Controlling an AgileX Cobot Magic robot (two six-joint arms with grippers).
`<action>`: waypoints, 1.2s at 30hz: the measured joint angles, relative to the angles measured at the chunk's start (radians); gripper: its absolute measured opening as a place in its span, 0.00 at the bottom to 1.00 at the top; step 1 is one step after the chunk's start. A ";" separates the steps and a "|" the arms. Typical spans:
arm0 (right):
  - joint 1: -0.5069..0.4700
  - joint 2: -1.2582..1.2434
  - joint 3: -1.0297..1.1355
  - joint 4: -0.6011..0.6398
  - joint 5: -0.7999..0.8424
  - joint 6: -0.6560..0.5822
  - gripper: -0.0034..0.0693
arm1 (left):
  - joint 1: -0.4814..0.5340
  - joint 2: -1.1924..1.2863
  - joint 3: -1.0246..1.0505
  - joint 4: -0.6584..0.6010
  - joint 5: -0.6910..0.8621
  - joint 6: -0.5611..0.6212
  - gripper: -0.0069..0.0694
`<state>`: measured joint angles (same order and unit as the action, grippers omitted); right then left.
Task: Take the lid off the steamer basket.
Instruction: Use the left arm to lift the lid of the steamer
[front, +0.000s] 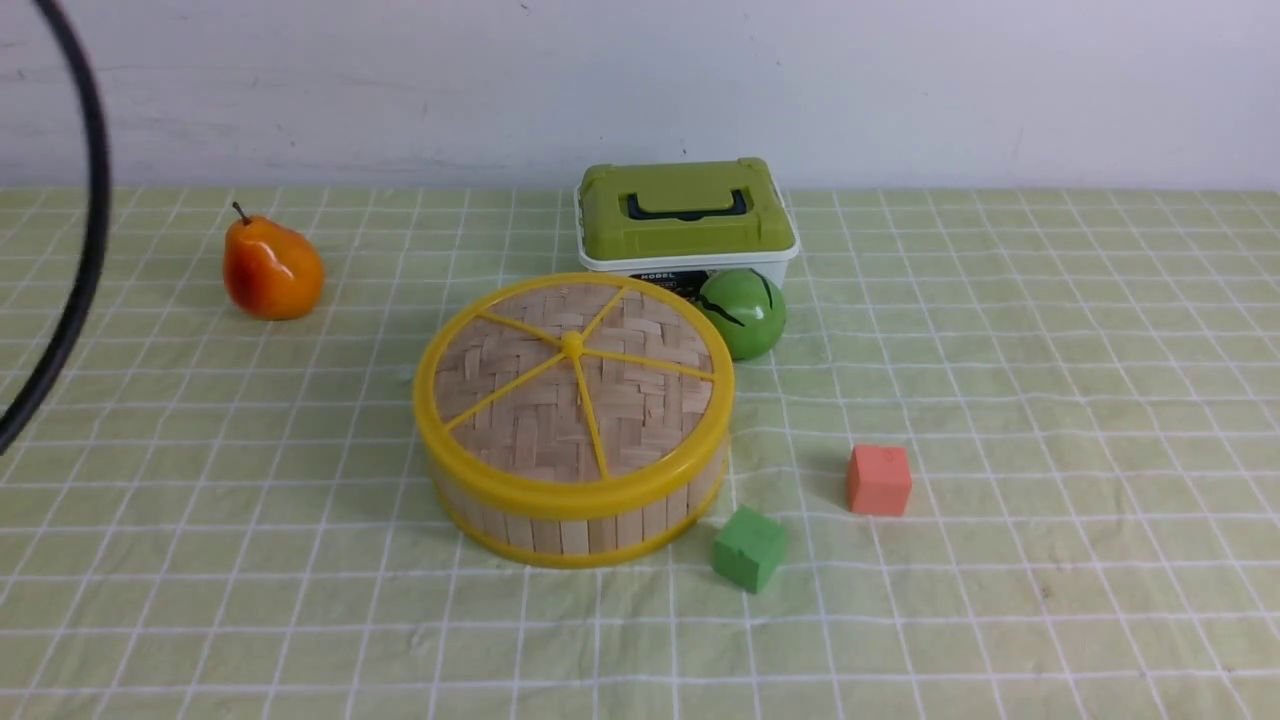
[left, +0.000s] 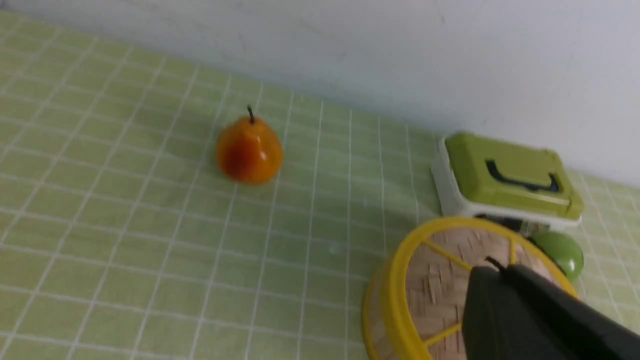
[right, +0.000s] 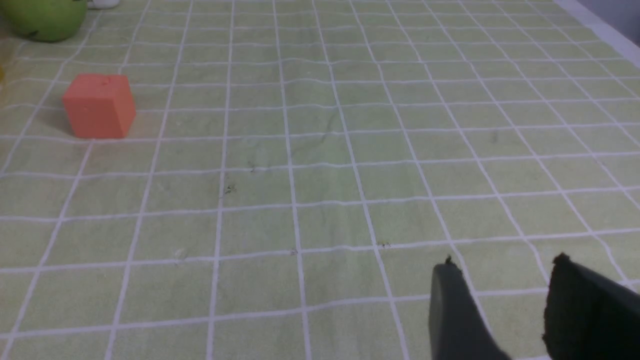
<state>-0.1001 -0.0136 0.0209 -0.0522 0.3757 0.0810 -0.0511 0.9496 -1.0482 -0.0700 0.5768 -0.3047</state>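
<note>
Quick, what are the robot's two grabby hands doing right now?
Left gripper: closed, holding nothing; the round woven bamboo lid with a yellow rim is untouched.
Right gripper: open, empty.

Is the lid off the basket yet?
Nothing is done yet: the lid sits on the steamer basket. The left tool is shut, empty, aimed at the lid; the right tool is open over the cloth. Grabbing and lifting the lid is all left.
</note>
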 joint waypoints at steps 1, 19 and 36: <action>0.000 0.000 0.000 0.000 0.000 0.000 0.38 | 0.000 0.008 -0.019 -0.006 0.012 0.006 0.07; 0.000 0.000 0.000 0.000 0.000 0.000 0.38 | -0.045 0.645 -0.677 -0.363 0.662 0.267 0.07; 0.000 0.000 0.000 0.000 0.000 0.000 0.38 | -0.413 1.033 -0.983 0.028 0.667 0.191 0.31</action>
<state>-0.1001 -0.0136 0.0209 -0.0522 0.3757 0.0810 -0.4641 1.9826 -2.0310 -0.0420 1.2441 -0.1133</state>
